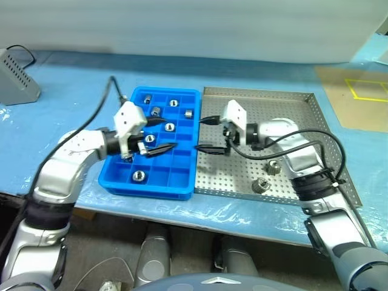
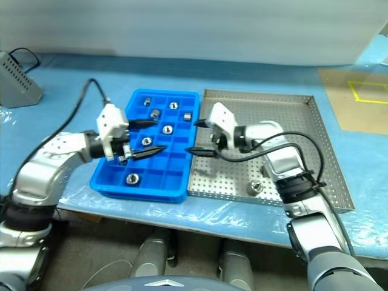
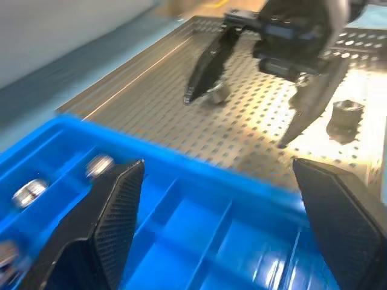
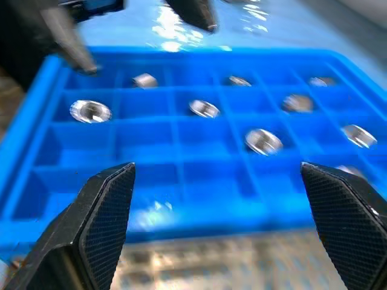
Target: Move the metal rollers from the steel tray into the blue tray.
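I count seven rollers (image 1: 170,127) already in the blue tray (image 1: 121,182), two (image 1: 260,185) left on the steel tray (image 1: 315,121). My left gripper (image 1: 162,134) and right gripper (image 1: 206,133) gape wide, both empty.

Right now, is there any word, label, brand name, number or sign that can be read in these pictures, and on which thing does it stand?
None can be read.
The blue tray, the steel tray, the rollers and both grippers (left, right) carry no visible writing.
The yellow lines on the brown sheet at the far right are a floor-type marking, not text.
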